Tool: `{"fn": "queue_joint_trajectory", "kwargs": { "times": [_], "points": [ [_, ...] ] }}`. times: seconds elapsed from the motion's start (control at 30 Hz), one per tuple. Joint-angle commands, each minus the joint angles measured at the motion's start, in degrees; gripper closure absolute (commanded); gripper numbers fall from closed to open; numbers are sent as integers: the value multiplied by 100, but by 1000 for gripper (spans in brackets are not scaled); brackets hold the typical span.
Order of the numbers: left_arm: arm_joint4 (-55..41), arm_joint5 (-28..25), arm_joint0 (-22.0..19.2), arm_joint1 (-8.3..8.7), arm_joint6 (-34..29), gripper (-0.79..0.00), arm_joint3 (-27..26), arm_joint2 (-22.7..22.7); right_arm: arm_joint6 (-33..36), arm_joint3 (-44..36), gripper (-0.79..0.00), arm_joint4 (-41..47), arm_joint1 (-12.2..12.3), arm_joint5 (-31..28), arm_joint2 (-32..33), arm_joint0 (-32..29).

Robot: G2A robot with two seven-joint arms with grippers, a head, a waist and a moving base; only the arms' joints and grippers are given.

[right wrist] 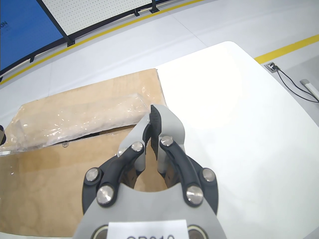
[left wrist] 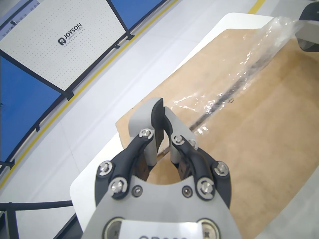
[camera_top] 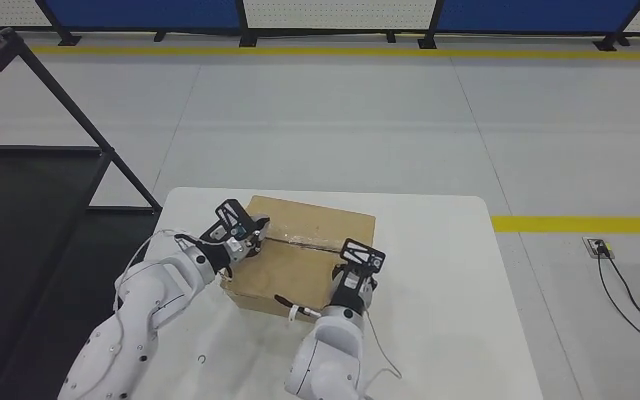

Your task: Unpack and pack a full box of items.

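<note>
1. We locate the cardboard box on the white table, left of the table's centre. Both top flaps are folded down.
2. A strip of clear tape runs along the centre seam from one end of the box top to the other. The tape is wrinkled. In the right wrist view, a thin dark gap shows between the two flaps beneath it.
3. The left gripper sits over the left end of the seam, close above the box top. Its jaws are drawn almost together, leaving only a narrow slit between the black pads. We see nothing between them. We cannot tell whether the fingertips touch the cardboard.
4. The right gripper sits over the right end of the seam, near the box's right edge. Its jaws are closed, the pads meeting at the tips. We see the end of the clear tape clamped in them.
5. The two grippers are well apart, with the taped length of the seam between them.
6. Around the table we note a grey floor with a yellow line. Blue and white perforated panels stand beyond it. A cable runs to a floor socket right of the table.
</note>
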Motion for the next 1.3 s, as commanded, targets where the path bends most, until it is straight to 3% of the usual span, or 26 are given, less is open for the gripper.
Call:
{"fn": "queue_joint_trajectory", "kwargs": {
  "times": [0.0,0.5,0.73,0.9,1.17,1.27],
  "points": [
    [14,-55,40,19,12,0,-1,-95,15,-36,0,-10,7,-101,26,-15],
    [-3,-93,172,47,-23,0,-66,-274,742,314,0,-822,-37,-223,76,177],
    [-471,227,158,67,56,0,135,-715,867,270,0,-859,-42,-97,55,159],
    [-490,27,280,114,-26,0,86,-917,848,273,0,-864,-25,-171,59,106],
    [-399,-217,352,122,-43,0,-20,-799,740,192,0,-753,-9,-329,67,26],
    [-301,-528,270,131,-142,0,-5,-692,743,187,0,-793,-2,-343,36,-18]
  ]
}}
